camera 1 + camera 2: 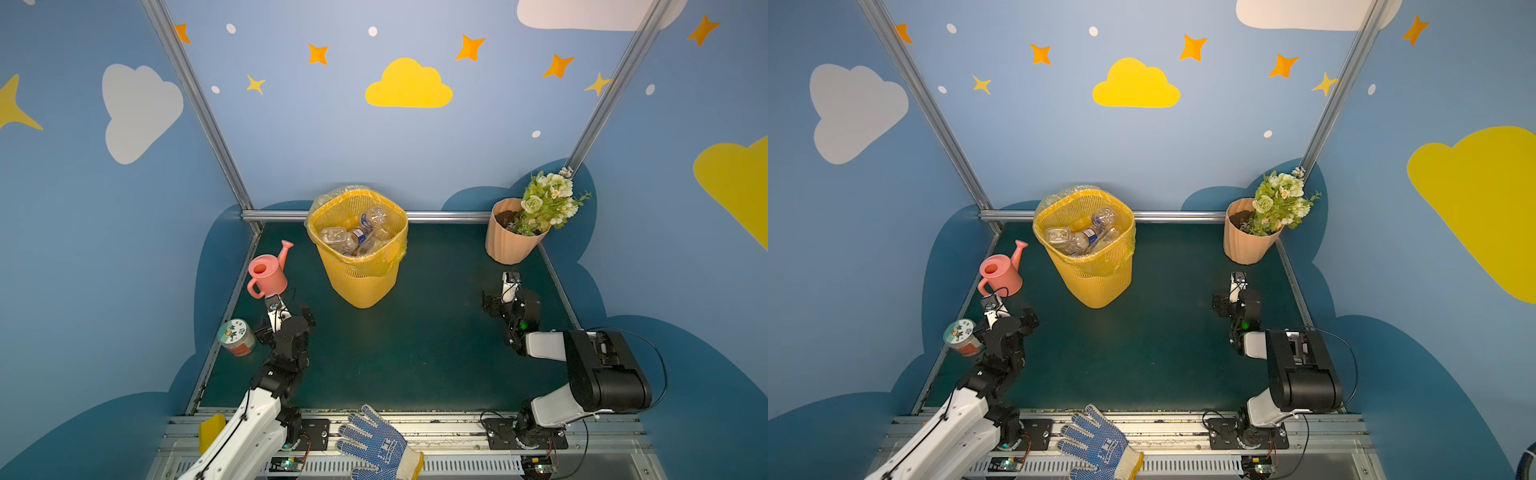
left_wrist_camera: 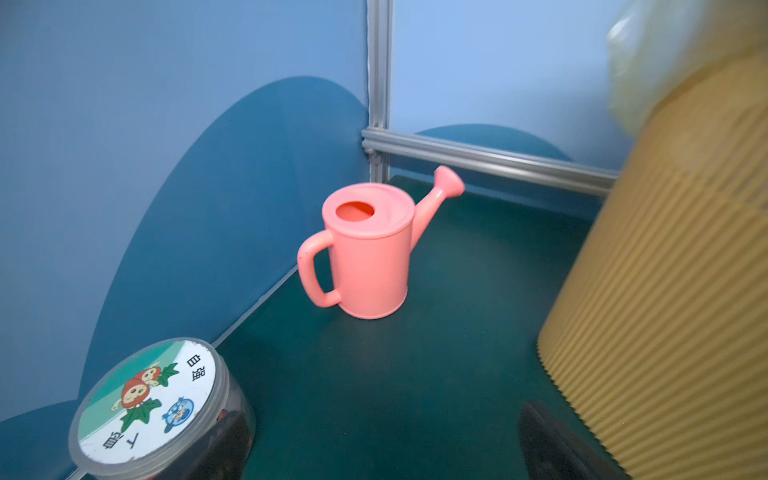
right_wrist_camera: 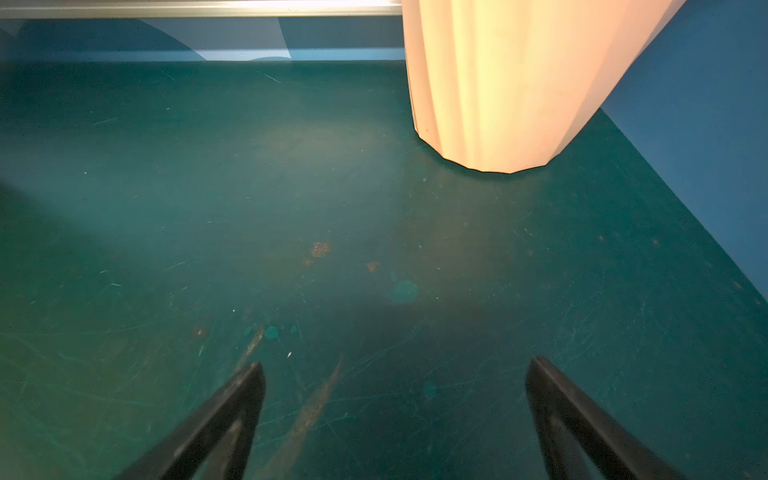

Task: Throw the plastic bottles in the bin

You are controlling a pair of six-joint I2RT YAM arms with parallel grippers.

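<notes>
Plastic bottles (image 1: 357, 235) lie heaped inside the bin (image 1: 361, 286), past the middle of the green mat (image 1: 395, 357). Nearest of all, a blue-dotted work glove (image 1: 380, 446) lies on the metal rail between the two arm bases. Further in on the left, the left gripper (image 1: 289, 322) sits low over the mat, just beside a squat round jar (image 1: 236, 336) with a green-and-white lid. Its wrist view shows only one dark finger (image 2: 552, 440), set well off to one side with the pink watering can ahead — the jaws stand wide apart and hold nothing.

Well apart from it on the right, the right gripper (image 3: 395, 365) points toward the back, its two dark fingers spread wide over scuffed mat with nothing between them.

Beyond the grippers the bin stands upright, a tall yellow ribbed basket with a thin yellowish bag liner (image 1: 332, 195) folded over its rim. The clear, crumpled bottles inside lie across one another, one with a blue label. A pink watering can (image 1: 268, 272) stands upright left of the bin by the side wall, spout toward the back. Farthest off, in the back right corner, a peach ribbed flower pot (image 1: 509, 241) holds soil and pale flowers (image 1: 548, 199) — ahead of the right gripper, not touching it.
</notes>
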